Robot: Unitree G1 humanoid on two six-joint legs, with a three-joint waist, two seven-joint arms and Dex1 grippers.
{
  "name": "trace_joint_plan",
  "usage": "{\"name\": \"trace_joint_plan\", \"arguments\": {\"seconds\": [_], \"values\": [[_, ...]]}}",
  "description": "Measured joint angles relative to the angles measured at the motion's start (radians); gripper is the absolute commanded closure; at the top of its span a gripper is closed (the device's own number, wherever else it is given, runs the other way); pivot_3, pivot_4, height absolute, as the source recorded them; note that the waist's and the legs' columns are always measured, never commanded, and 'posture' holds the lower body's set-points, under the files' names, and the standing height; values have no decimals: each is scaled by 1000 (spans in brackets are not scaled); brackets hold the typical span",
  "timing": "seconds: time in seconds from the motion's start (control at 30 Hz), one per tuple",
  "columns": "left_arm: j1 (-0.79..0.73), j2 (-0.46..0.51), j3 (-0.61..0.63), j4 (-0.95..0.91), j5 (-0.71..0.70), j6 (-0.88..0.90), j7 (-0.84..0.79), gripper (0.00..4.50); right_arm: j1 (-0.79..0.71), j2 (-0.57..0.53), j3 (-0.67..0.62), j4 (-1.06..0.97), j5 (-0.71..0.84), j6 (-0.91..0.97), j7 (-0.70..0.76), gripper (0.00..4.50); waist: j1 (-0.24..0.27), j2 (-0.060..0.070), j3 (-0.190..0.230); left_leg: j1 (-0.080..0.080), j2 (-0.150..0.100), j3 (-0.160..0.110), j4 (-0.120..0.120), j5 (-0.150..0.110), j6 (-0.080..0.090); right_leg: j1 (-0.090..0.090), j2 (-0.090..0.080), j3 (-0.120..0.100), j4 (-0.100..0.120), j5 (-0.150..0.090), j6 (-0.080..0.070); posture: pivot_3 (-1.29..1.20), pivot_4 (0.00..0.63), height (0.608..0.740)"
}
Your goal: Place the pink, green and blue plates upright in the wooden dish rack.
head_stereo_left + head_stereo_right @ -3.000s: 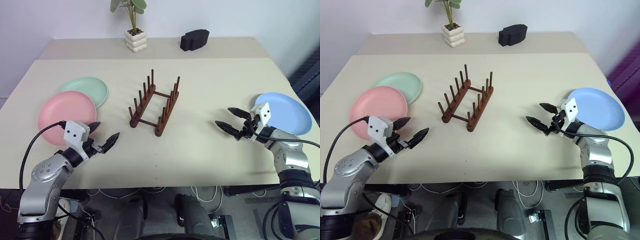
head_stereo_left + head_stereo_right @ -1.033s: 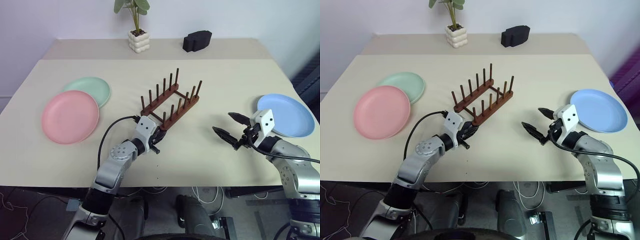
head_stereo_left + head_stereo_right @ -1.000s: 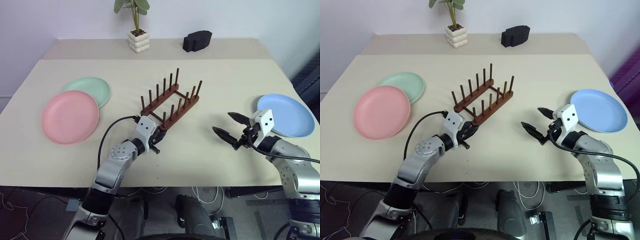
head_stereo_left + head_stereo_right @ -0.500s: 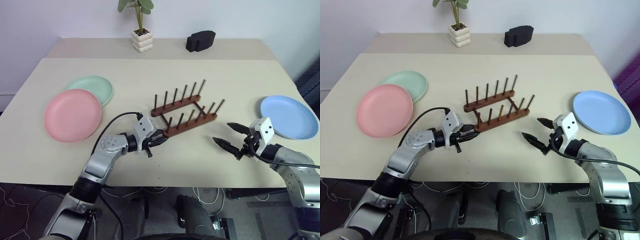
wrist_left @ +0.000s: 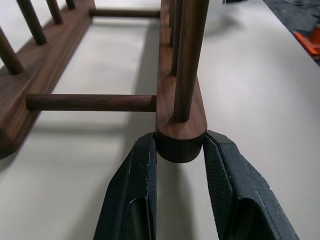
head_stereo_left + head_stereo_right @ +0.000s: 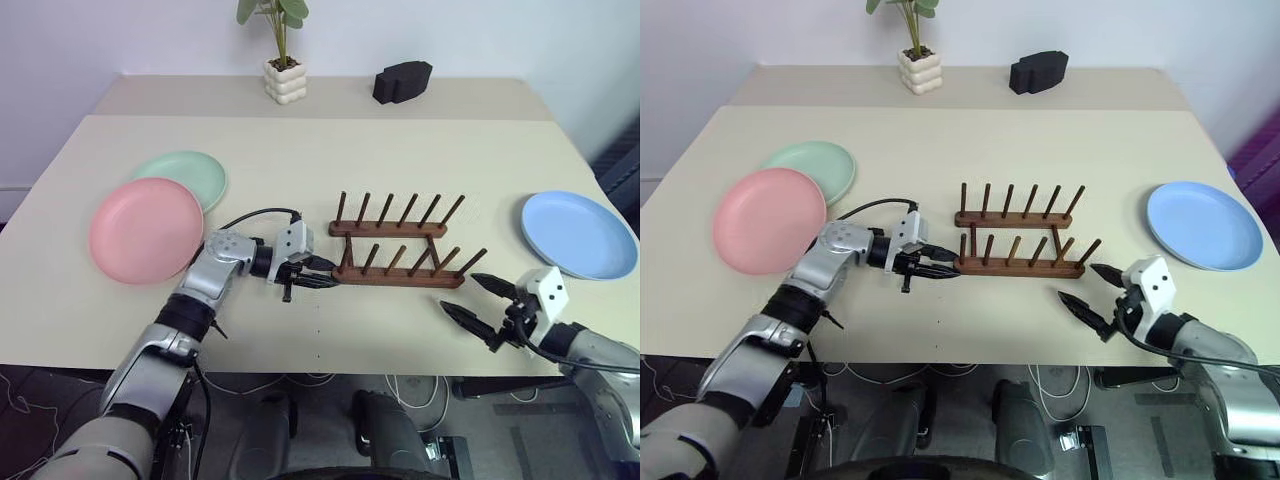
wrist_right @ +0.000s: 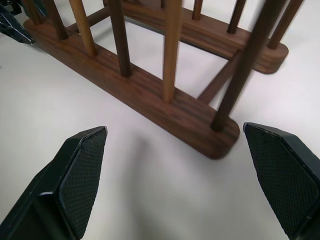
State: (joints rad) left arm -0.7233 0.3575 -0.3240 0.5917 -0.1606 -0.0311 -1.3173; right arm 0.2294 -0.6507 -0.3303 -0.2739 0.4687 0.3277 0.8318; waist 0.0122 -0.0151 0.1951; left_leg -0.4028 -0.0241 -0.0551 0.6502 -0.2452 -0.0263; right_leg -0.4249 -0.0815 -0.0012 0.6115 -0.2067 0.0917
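Left wrist view: left claw (image 5: pixel 179 155) clamped on wooden dish rack (image 5: pixel 176 100) rail end; right wrist view: right claw (image 6: pixel 482 303) wide open, empty, nearby.

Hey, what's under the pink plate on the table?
The pink plate lies flat on the table, and its far edge overlaps the green plate's near rim. The overlapped part of the green plate is hidden.

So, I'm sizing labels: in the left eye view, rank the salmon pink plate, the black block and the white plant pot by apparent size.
1. Salmon pink plate, nearest.
2. Black block.
3. White plant pot; looks close to the block.
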Motion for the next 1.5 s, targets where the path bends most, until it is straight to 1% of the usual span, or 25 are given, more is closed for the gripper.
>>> {"name": "trace_joint_plan", "arguments": {"seconds": [0.1,0.2,0.23,0.27,0.4,0.5,0.53,0.57,0.63,0.77,0.8,0.83,0.97,1.07,1.3,1.4,1.5], "values": [[-32,-29,-1,77,20,-41,-14,3726,32,3,-15,-2,7,-15,-1,0,0,0,0,0,0,0,0,0,0,0,0,0,0,0,0,0,150,736],[-43,-37,1,108,24,-59,-19,3726,45,6,-18,-9,7,-19,-11,0,-2,0,0,0,0,0,0,0,0,0,0,0,0,0,0,0,150,736],[-45,-38,4,113,24,-57,-22,2709,45,6,-18,-19,7,-18,-18,0,-1,0,0,0,0,0,0,0,0,0,0,0,0,0,0,0,150,736],[-45,-38,4,116,24,-49,-29,2436,44,6,-18,-31,8,-17,-23,0,-1,0,0,0,0,0,0,0,0,0,0,0,0,0,0,0,150,736],[-43,-31,8,105,22,-18,-29,480,29,5,-16,-55,12,-1,-41,0,0,0,0,0,0,0,0,0,0,0,0,0,0,0,1,0,150,736],[-19,-1,28,60,26,12,2,480,18,1,-13,-59,17,18,-41,0,-3,0,0,1,1,-1,0,0,0,0,1,0,1,0,0,0,150,736],[-5,10,38,34,23,39,14,994,17,-2,-12,-59,18,29,-39,550,-3,0,0,1,1,-1,0,0,0,0,1,0,1,0,0,0,150,736],[9,20,48,12,19,65,22,1415,18,-6,-12,-59,19,39,-37,884,-2,0,0,1,1,-1,0,0,0,0,0,0,1,0,0,0,150,736],[48,44,72,-56,6,135,38,2344,22,-24,-7,-59,19,53,-23,1785,-3,0,0,1,1,-1,0,0,0,0,0,0,1,0,0,0,150,736],[170,100,88,-244,-25,233,41,4425,38,-36,7,-53,14,57,3,3933,-3,1,0,1,3,-1,-1,0,0,0,0,0,1,0,0,0,150,736],[197,103,88,-285,-31,256,41,4500,40,-37,9,-52,11,57,9,4393,-2,1,-1,1,3,0,-1,0,0,0,0,0,1,0,0,0,150,736],[226,105,87,-334,-44,286,41,4500,40,-38,14,-52,3,53,14,4455,-1,1,-1,1,3,0,0,0,0,0,0,0,1,0,0,0,150,736],[286,101,67,-451,-51,345,70,4500,35,-41,45,-49,-44,32,14,4455,1,1,-1,1,3,0,0,0,0,0,0,0,1,0,0,0,150,736],[298,62,25,-504,-43,379,122,4500,11,-41,86,-31,-94,28,-6,4455,1,1,-1,1,2,0,1,0,0,0,0,0,1,0,0,0,150,736],[291,-25,-12,-507,22,369,280,4500,-79,-41,150,29,-183,8,-51,4455,0,0,-1,2,1,0,1,0,0,1,0,0,1,0,0,0,150,736],[285,-69,-13,-479,46,347,354,4500,-139,-40,184,92,-232,-40,-70,4455,0,0,-1,6,1,1,1,0,0,5,0,0,1,0,1,0,150,736],[284,-91,-13,-460,60,328,407,4500,-181,-37,204,149,-262,-88,-79,4455,-1,0,-1,11,1,0,0,0,0,10,0,0,0,-2,3,0,150,736]]}}
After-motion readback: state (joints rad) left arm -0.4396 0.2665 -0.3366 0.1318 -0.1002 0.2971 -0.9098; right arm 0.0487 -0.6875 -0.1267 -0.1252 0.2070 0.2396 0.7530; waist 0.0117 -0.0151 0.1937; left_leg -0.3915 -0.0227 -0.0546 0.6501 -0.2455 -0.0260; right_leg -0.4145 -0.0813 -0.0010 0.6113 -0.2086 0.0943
